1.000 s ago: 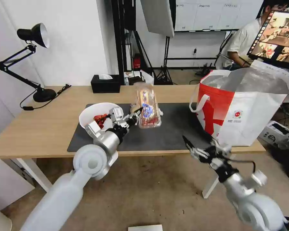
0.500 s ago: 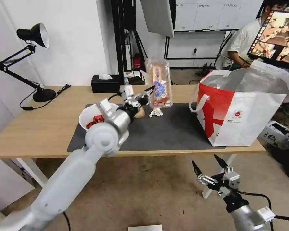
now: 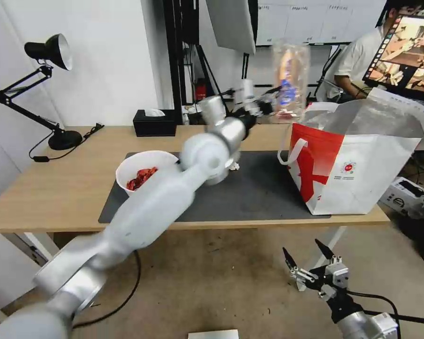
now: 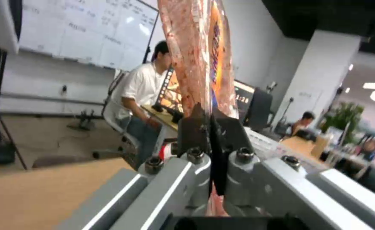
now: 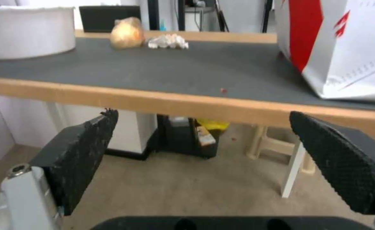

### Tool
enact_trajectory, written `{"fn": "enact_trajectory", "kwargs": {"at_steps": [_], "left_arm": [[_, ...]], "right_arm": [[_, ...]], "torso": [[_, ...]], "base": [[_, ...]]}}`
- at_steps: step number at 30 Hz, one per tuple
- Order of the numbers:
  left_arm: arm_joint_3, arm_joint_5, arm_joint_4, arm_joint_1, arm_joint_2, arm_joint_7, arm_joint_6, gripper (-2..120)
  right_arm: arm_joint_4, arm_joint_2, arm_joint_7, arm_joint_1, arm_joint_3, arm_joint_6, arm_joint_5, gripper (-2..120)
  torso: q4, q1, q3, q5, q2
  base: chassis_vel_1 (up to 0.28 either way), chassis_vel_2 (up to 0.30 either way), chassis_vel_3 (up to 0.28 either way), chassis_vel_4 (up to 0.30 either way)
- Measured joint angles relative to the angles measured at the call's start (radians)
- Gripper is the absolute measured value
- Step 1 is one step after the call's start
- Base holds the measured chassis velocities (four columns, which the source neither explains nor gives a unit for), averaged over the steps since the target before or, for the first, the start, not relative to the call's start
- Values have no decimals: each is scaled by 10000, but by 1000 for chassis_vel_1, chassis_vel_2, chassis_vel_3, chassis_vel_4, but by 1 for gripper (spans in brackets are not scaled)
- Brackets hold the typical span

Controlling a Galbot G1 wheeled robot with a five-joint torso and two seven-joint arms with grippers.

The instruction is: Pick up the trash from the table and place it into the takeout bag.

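Up and left of the takeout bag point(image 3: 362, 155), left gripper point(image 3: 268, 99) pinches a clear plastic tray point(image 3: 289, 77); bowl point(image 3: 143, 172), tissue point(image 5: 168, 41), bagged lump point(image 5: 127, 32) remain on tabletop point(image 3: 56, 188); right gripper point(image 3: 311, 263) spread, idle.

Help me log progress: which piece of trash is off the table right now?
The clear tray, shut in the left gripper's fingers beside the bag. The bowl, beige lump and tissue lie on the mat.
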Motion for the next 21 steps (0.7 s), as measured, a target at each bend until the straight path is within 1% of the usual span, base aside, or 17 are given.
{"fn": "enact_trajectory", "kwargs": {"at_steps": [1,2,4,5,6,7,8,11,12,15,16,18,21], "left_arm": [[0,0,0,0,0,0,0,0],[301,518,559,-367,-411,127,-47,0],[591,1163,1346,-756,-991,294,-96,0],[591,1163,1346,-756,-991,294,-96,0],[743,1496,1797,-941,-1341,389,-117,0],[877,1772,2110,-1054,-1543,454,-146,0],[877,1772,2110,-1054,-1543,454,-146,0],[1261,2688,2854,-1253,-1944,651,-339,0],[1261,2688,2854,-1253,-1944,651,-339,0],[1717,3247,3194,-1414,-2045,784,-413,0],[1717,3247,3194,-1414,-2045,784,-413,0],[1921,3590,3377,-1434,-2038,995,-430,0],[1951,3659,3412,-1387,-2020,1216,-434,0]], "right_arm": [[0,0,0,0,0,0,0,100],[-52,51,0,-5,-61,3,-99,100],[-120,140,0,-28,-136,22,-258,100],[-120,140,0,-28,-136,22,-258,100],[-166,210,0,-33,-202,35,-360,100],[-200,262,-1,-34,-258,51,-444,100],[-200,262,-1,-34,-258,51,-444,100],[-229,348,0,-32,-359,73,-598,100],[-229,348,0,-32,-359,73,-598,100],[-317,371,0,-14,-422,79,-648,100],[-317,371,0,-14,-422,79,-648,100],[-375,395,0,8,-473,80,-662,100],[-413,412,0,29,-541,81,-676,100]], "torso": [[0,0,0,0,0],[0,0,0,-1,0],[-2,0,0,0,0],[-2,0,0,0,0],[-2,0,0,-1,0],[-2,0,0,0,0],[-2,0,0,0,0],[0,0,0,-2,0],[0,0,0,-2,0],[0,-1,-1,-3,1],[0,-1,-1,-3,1],[0,0,0,-2,0],[2,0,0,-3,0]], "base": [[0,0,0,0],[0,0,0,0],[0,0,0,0],[0,0,0,0],[0,0,0,0],[0,0,0,0],[0,0,0,0],[0,0,0,0],[0,0,0,0],[0,0,0,0],[0,0,0,0],[0,0,0,0],[0,0,0,0]]}}
